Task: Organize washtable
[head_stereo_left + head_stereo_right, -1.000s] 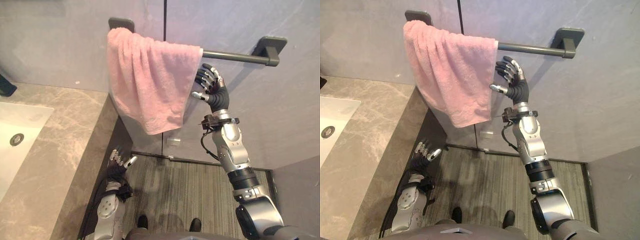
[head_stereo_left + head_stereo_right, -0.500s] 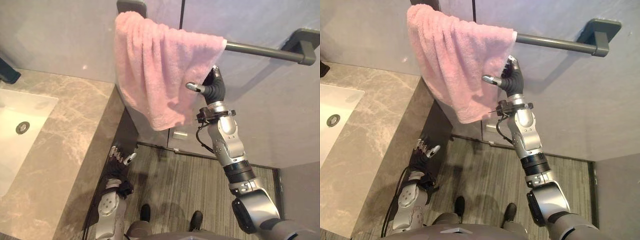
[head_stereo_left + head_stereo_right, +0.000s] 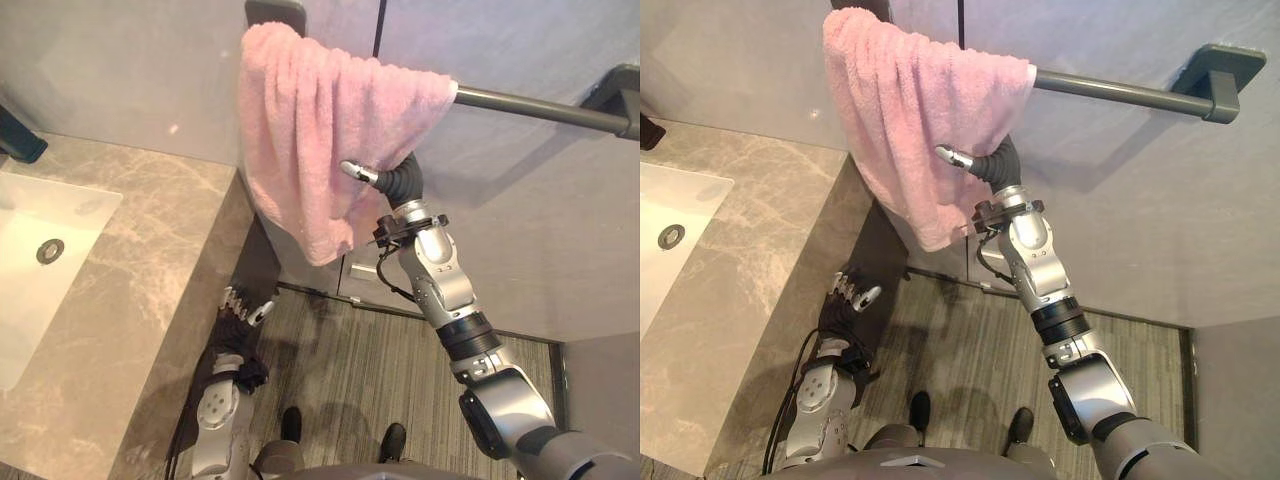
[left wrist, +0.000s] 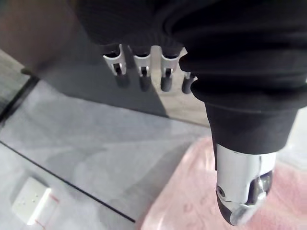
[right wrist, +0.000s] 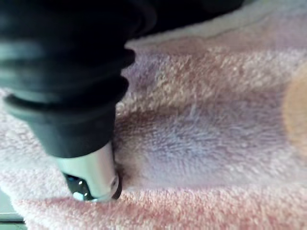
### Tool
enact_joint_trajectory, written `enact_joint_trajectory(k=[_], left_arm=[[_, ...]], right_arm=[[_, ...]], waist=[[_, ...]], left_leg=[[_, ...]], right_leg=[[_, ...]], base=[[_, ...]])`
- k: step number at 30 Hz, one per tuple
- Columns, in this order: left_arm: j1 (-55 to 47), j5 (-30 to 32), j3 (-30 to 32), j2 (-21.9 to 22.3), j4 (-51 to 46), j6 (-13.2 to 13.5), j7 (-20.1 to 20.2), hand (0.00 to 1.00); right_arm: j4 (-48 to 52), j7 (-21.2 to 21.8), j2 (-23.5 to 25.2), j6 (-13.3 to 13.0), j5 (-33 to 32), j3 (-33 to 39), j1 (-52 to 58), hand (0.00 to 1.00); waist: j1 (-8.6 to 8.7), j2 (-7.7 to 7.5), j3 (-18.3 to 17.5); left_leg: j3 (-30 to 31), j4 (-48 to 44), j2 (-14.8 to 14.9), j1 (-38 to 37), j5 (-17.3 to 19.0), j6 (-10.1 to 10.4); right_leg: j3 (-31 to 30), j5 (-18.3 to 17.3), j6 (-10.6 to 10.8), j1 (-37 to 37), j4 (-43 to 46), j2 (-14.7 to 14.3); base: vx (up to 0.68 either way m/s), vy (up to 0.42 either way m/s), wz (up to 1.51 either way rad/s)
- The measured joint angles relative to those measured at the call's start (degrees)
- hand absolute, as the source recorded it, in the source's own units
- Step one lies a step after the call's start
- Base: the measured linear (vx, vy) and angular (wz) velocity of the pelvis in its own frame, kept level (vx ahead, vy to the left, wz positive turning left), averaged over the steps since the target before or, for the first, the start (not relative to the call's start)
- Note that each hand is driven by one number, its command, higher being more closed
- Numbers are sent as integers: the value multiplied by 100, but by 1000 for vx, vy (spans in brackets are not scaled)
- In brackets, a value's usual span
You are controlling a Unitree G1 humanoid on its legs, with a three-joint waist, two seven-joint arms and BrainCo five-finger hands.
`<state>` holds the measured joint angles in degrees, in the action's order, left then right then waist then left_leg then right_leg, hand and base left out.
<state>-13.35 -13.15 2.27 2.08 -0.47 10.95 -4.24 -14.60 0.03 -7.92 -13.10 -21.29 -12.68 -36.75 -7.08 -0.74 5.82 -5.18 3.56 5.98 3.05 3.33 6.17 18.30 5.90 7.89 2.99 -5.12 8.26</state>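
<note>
The pink towel (image 3: 320, 135) drapes the left end of the rail (image 3: 540, 103), hanging lengthwise down. My right hand (image 3: 398, 183) is tucked at its right edge; whether it grips, I cannot tell. My left hand (image 3: 243, 310) hangs slack, well below.

The towel (image 3: 320, 130) hangs over the left end of the rail (image 3: 540, 105), which runs across the wall above the floor (image 3: 380, 370). The desk (image 3: 150, 260) lies left of the towel, and the sink (image 3: 70, 215) is set in its left part, with the drain (image 3: 49, 251) in it. The right hand (image 3: 392, 182) is at the towel's right edge, thumb in front of the cloth. The left hand (image 3: 243, 308) hangs low beside the desk's right side.
</note>
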Motion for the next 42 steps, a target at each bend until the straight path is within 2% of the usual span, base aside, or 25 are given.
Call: enact_joint_trajectory(k=[13, 17, 28, 33, 39, 42], left_arm=[[26, 34, 12, -60, -913, 112, -35, 0], [91, 255, 137, -95, -1133, 161, -110, 0], [1002, 691, 386, -382, -1305, 293, -434, 0], [1490, 838, 325, -587, -1246, 294, -616, 0], [1931, 1026, 104, -733, -730, 289, -660, 0], [2318, 1027, -139, -888, -140, 274, -715, 0]], right_arm=[[-18, 5, -6, -16, 66, 835, 702, 100], [165, 10, -22, -53, 233, 1087, 965, 100], [169, 1, -39, -53, 286, 1319, 1146, 100], [169, -6, 12, -52, 279, 1320, 1154, 100], [169, -71, 17, -43, 272, 1323, 1165, 100], [192, -79, 19, -43, 272, 1274, 1155, 100]], waist=[[24, 3, 8], [34, 4, 9], [65, 16, 17], [175, 15, 16], [243, 10, 13], [241, 4, 9]], left_leg=[[-220, 1, -1, -243, 4, 0], [-298, -1, -2, -288, 6, -1], [-494, -35, -50, -383, 33, -39], [-582, -41, -70, -409, 33, -39], [-725, -41, -70, -457, 32, -39], [-845, -46, -63, -449, 32, -39]], right_leg=[[-82, -1, 0, -120, 56, 7], [-193, -2, -1, -124, 60, 7], [-349, -6, -6, -135, 48, 35], [-446, -5, -6, -118, 49, 47], [-582, -4, -8, -92, 39, 28], [-696, 40, -67, -33, 1, 17]], base=[[-8, 1, -6], [-10, 2, -10], [-24, 1, -8], [-15, 2, -9], [-4, -6, -11], [-14, 0, -19]])
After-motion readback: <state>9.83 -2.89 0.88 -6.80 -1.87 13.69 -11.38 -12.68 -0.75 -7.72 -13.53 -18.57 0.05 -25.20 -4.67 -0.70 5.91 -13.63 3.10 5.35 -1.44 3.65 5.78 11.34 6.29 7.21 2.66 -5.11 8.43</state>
